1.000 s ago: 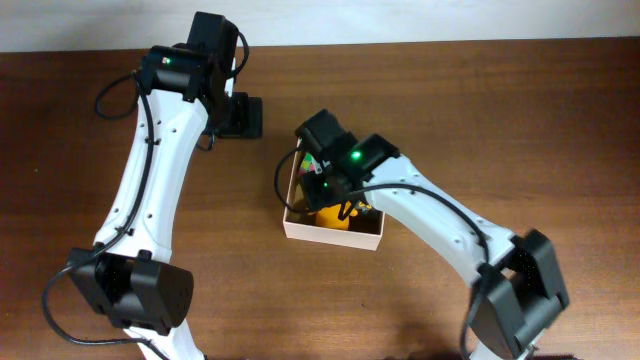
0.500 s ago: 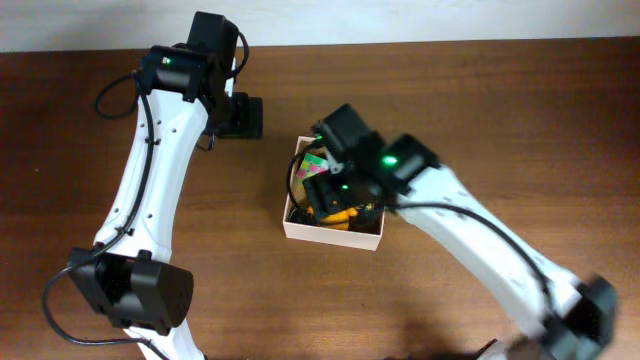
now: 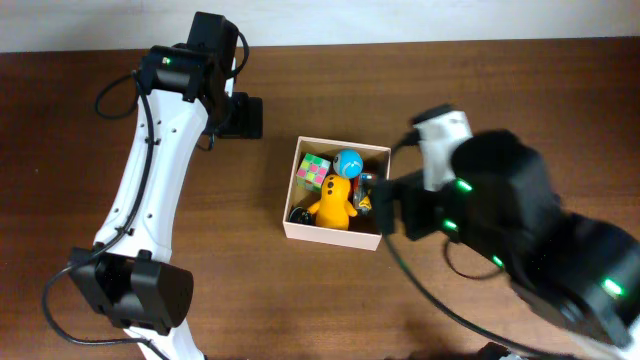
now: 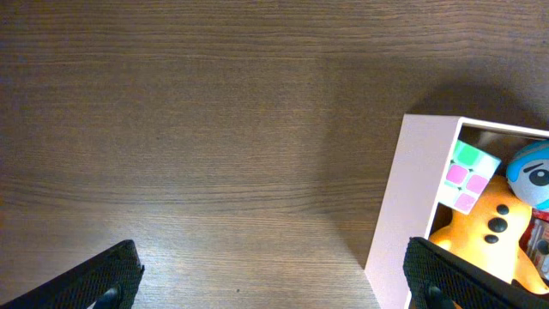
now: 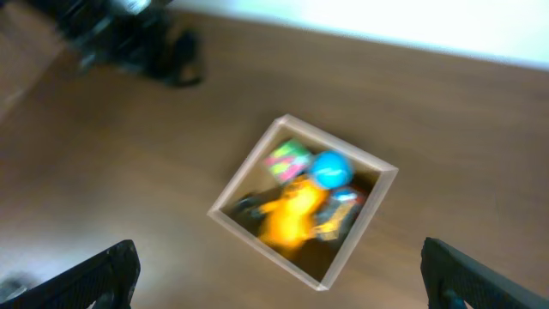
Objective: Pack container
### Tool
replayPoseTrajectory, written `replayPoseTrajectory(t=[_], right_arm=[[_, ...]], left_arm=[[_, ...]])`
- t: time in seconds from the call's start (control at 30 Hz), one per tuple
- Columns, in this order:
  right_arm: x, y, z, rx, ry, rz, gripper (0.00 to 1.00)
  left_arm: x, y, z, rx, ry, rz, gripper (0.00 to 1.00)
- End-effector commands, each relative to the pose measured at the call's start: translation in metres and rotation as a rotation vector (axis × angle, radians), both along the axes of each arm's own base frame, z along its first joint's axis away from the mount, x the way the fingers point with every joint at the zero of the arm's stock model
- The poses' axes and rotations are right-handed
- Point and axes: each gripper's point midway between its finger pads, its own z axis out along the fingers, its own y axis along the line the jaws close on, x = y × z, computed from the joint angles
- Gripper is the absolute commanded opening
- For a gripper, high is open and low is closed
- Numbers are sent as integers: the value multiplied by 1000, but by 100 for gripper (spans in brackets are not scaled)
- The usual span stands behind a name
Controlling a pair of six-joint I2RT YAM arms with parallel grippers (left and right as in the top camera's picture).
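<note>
Nearest, the right gripper [image 5: 283, 276] hangs high over the worktop [image 3: 520, 110], fingers spread wide with nothing between them. Below it the container [image 3: 330, 232] sits mid-worktop, holding a yellow figure [image 3: 333, 203], a colour cube [image 3: 312, 170] and a blue ball [image 3: 348, 161]. Beyond its far corner, the left gripper [image 4: 274, 279] is likewise released and empty. No loose toy shows, so packing looks about finished; a good retreat goes straight up, clear of the walls, leaving the box unshifted.
</note>
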Motion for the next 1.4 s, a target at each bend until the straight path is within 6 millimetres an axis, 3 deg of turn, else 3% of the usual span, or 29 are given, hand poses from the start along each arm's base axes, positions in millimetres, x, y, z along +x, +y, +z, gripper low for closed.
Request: replayPoseTrajectory(t=[0.0,0.13,0.27,0.4,0.57,0.67,0.8,0.93,1.03,1.17,1.37], right_arm=[[-2,-65,31,-97,-169,-250,99],[-37,-121,54,-104,-276,-386,99],[-76,-156,59,-73,-317,-410,99],[-105,-183,49,-54,-326,-457,99],[-125,-201,15,-31,-317,-567,99],[-123,-196,-11,3,-319,-590,99],[-107,-175,-55,71,-289,-536,99],[-80,-154,-113,123,-226,-477,99],[-59,-155,-154,127,-191,-498,99],[-39,-160,-194,123,-188,-533,99],[-35,-161,-244,114,-165,-541,99]], left_arm=[[0,-1,7,-1,-20,0,99],[0,-1,7,-1,-20,0,99],[0,-1,7,-1,-20,0,99],[0,-1,7,-1,-20,0,99],[0,-1,7,-1,-20,0,99],[0,-1,7,-1,-20,0,99],[0,-1,7,-1,-20,0,99],[0,-1,7,-1,-20,0,99],[0,-1,7,-1,-20,0,99],[0,-1,7,-1,-20,0,99],[0,-1,7,-1,-20,0,99]])
